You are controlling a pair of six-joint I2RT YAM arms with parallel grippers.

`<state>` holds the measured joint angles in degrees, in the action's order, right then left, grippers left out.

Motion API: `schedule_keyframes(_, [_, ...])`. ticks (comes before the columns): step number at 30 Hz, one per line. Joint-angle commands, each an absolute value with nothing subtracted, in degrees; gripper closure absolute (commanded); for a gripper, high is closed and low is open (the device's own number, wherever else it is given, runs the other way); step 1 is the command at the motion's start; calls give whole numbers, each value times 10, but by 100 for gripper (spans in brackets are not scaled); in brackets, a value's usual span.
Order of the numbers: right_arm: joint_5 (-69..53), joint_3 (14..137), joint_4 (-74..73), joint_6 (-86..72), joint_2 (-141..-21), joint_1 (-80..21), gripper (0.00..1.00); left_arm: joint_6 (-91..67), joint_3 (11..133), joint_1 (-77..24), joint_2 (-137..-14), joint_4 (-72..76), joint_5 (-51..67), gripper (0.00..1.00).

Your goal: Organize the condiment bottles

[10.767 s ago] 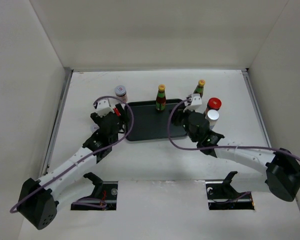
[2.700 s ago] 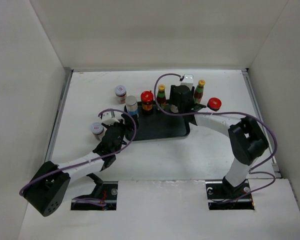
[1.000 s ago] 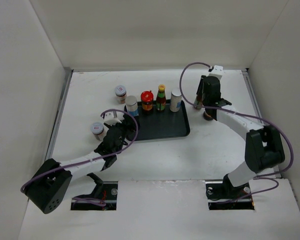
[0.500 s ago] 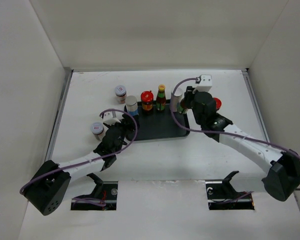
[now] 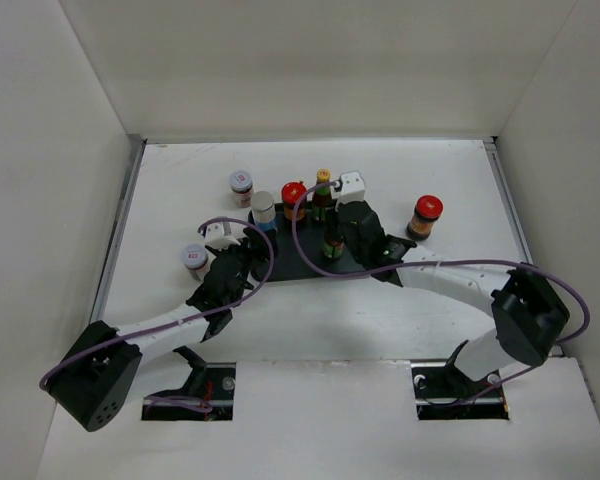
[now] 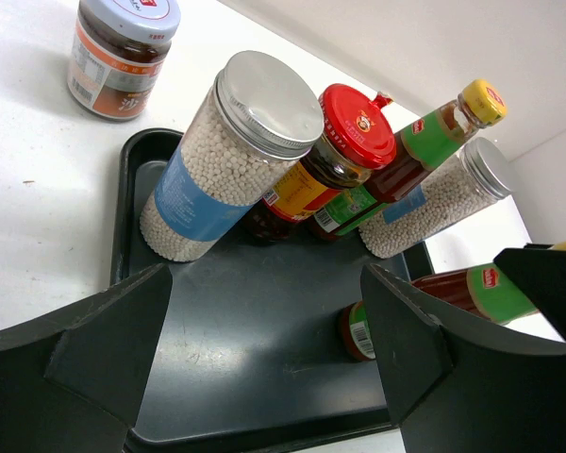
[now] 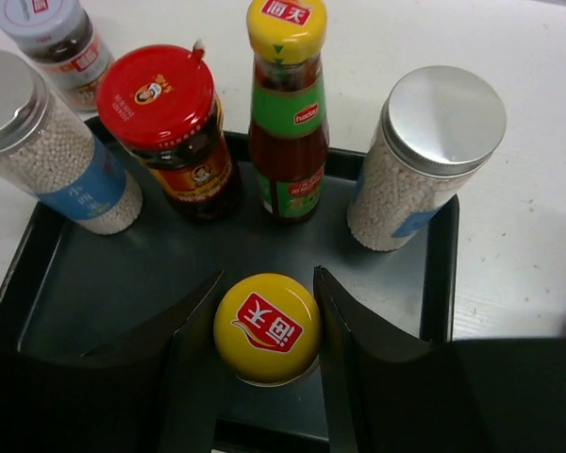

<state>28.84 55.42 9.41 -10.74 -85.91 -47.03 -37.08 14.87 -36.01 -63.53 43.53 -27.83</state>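
Observation:
On the black tray (image 5: 298, 258) stand a silver-capped shaker (image 5: 264, 208), a red-lidded jar (image 5: 294, 196) and a yellow-capped sauce bottle (image 5: 323, 187). The right wrist view shows them in a row (image 7: 40, 142) (image 7: 166, 123) (image 7: 285, 104) with a second shaker (image 7: 430, 151). My right gripper (image 7: 267, 323) is shut on the second sauce bottle's yellow cap (image 7: 267, 326) and holds it upright over the tray's middle, its base (image 6: 358, 330) at the tray floor. My left gripper (image 6: 264, 311) is open and empty at the tray's front left edge. Off the tray stand a red-lidded jar (image 5: 425, 215) and two white-lidded jars (image 5: 241, 183) (image 5: 194, 257).
White walls enclose the table on the left, back and right. The right arm's purple cable (image 5: 310, 255) loops over the tray's front. The left arm (image 5: 170, 320) reaches diagonally from the near left.
My right gripper has carried the sauce bottle from the table at the back right leftward to over the tray's middle. The left arm has moved a little lower.

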Motion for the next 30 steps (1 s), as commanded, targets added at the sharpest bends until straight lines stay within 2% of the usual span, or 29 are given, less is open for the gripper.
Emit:
schedule_keyframes(1, [292, 601, 193, -114, -845, -483, 67, -374, 153, -357, -632, 460, -276, 19])
schedule_keyframes(17, [276, 613, 193, -127, -899, -488, 64, -374, 154, -358, -631, 460, -273, 19])
schedule_keyframes(19, [277, 612, 193, -130, -900, -488, 57, -375, 154, -355, -638, 461, -272, 19])
schedule_keyframes(23, [280, 610, 193, -132, -893, -488, 33, -376, 154, -355, -634, 460, -270, 19])
schedule_keyframes(24, [281, 608, 193, -130, -887, -489, 30, -375, 153, -356, -633, 460, -272, 19])
schedule_keyframes(30, [298, 576, 191, -121, -803, -473, 24, -376, 152, -354, -630, 460, -272, 19])
